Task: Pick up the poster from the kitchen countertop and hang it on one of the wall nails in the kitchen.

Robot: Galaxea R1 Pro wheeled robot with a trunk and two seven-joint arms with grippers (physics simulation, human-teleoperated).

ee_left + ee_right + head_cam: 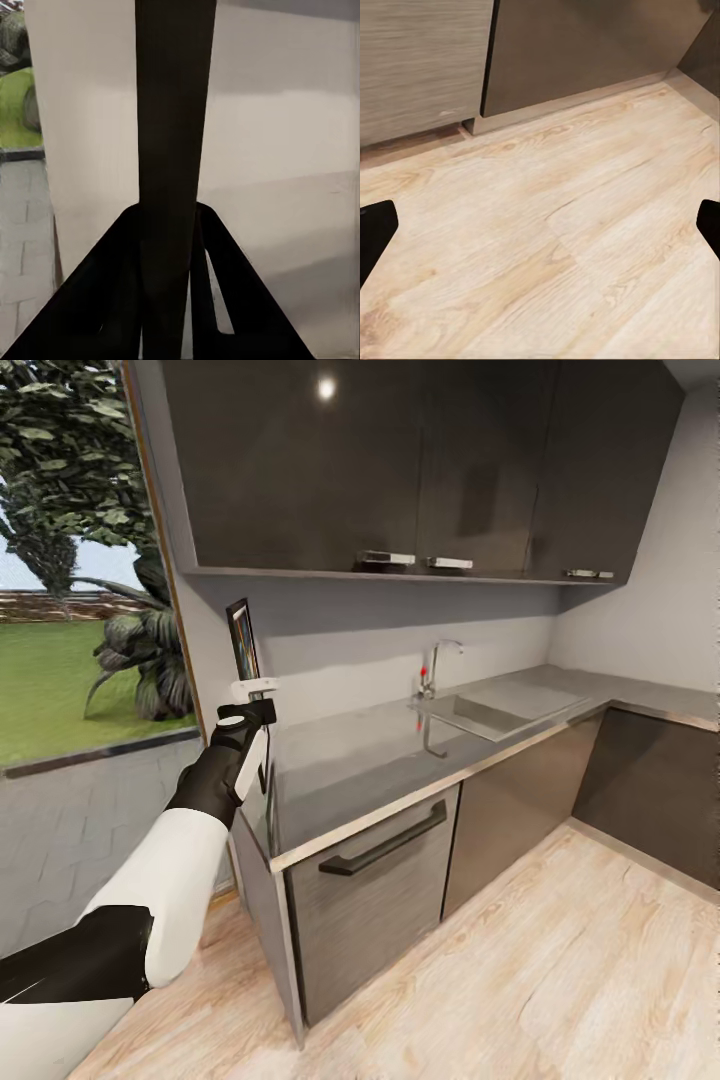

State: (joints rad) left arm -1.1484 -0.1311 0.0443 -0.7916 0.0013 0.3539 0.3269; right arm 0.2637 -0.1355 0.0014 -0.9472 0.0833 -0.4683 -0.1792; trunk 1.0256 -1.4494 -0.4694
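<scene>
Left fingers [206, 285] clenched on one poster [243, 640], upright, edge-on, centre-left of frame above the counter [400, 750] end. Right fingers [375, 232] spread wide over wood floor [555, 247]. One sink [490, 715], one tap [435, 665].

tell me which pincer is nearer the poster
Left. The left pincer is shut on the poster, held upright by the wall. The right pincer hangs open over the wood floor beside the cabinets.

The left arm reaches forward and up, its tool [252, 695] clamped on the poster's [243, 640] lower edge. The right tool [540, 225] hangs with fingers spread wide.
</scene>
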